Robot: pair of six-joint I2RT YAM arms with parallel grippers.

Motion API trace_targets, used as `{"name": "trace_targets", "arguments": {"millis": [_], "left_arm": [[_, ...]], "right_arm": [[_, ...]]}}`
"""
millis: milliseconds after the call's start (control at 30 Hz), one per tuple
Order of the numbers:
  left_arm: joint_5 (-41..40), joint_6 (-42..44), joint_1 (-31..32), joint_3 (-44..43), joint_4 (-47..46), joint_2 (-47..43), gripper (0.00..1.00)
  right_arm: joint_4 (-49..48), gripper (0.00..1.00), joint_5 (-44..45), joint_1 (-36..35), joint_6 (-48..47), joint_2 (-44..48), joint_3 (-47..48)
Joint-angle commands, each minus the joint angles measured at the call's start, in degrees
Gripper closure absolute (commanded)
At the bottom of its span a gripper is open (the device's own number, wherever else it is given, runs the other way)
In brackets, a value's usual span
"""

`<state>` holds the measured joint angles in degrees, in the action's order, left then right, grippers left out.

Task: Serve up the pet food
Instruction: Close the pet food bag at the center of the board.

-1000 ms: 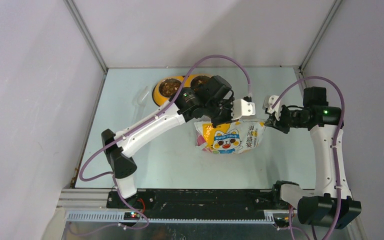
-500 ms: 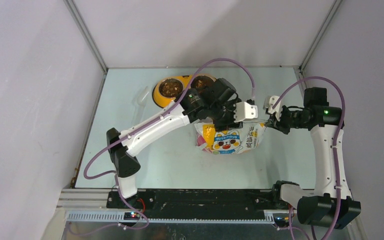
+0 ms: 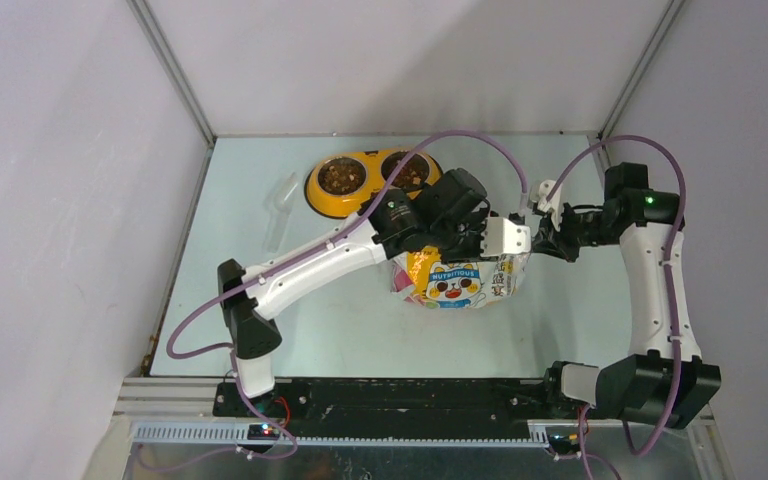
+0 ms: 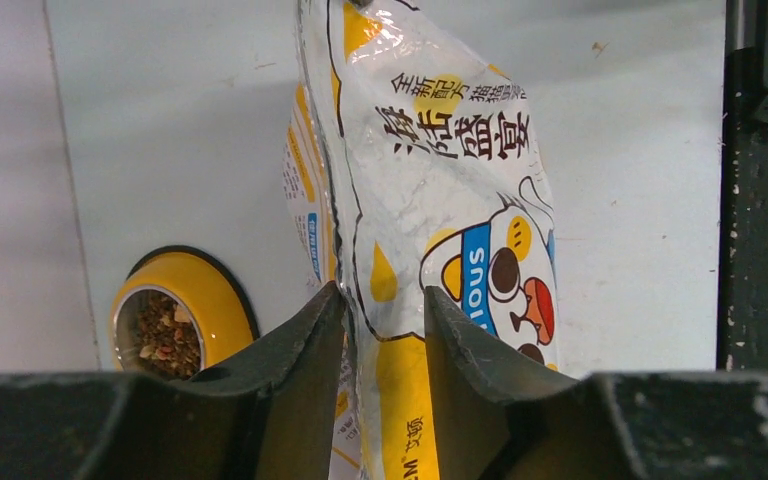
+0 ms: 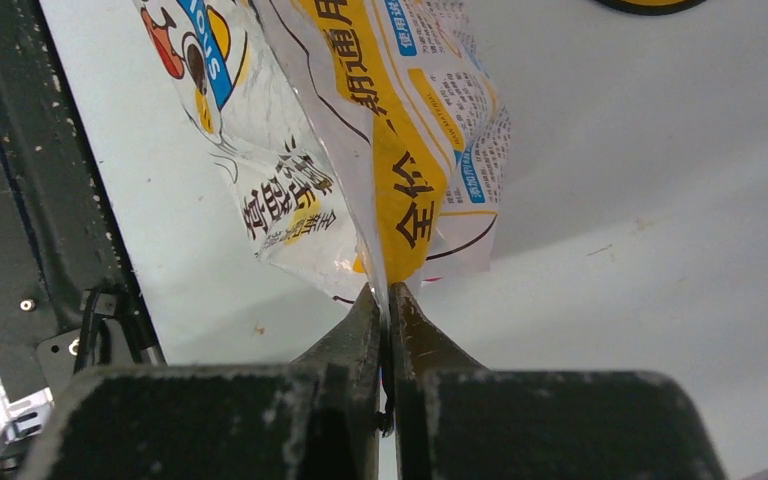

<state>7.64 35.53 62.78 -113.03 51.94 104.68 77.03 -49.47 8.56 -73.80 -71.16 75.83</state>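
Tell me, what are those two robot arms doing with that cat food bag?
The bag is standing on the table, held by its top edge. The right hand is pinched shut on one end of that edge. The left hand straddles the edge, open, not clearly gripping. Behind the bag, the yellow double bowl already has kibble in it.
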Motion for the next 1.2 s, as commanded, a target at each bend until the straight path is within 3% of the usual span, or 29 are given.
{"name": "trace_targets", "arguments": {"millis": [0,267,333,467,833,1167], "left_arm": [[-2.48,2.02,0.9,0.76,-3.2,-0.56,0.59],[-4.05,3.75,1.57,2.04,-3.78,-0.1,0.67],[-4.69,4.13,1.74,2.59,-4.05,-0.09,0.74],[-5.33,4.31,1.81,2.9,-4.29,-0.25,0.98],[-5.28,1.9,0.24,1.55,-4.0,-2.0,1.0],[-4.4,-0.98,-1.79,1.87,-4.94,-1.94,1.0]], "right_arm": [[3.5,1.0,-2.76,-0.34,-1.9,-2.7,1.86],[5.17,1.0,-3.79,0.32,-2.76,-2.97,2.94],[5.71,1.0,-4.06,0.54,-3.09,-3.16,3.23],[6.78,1.0,-4.33,0.79,-3.78,-3.61,3.68],[14.62,1.0,-7.74,2.07,-8.6,-4.95,7.67],[11.77,0.68,-6.98,2.08,-6.69,-3.68,6.24]]}}
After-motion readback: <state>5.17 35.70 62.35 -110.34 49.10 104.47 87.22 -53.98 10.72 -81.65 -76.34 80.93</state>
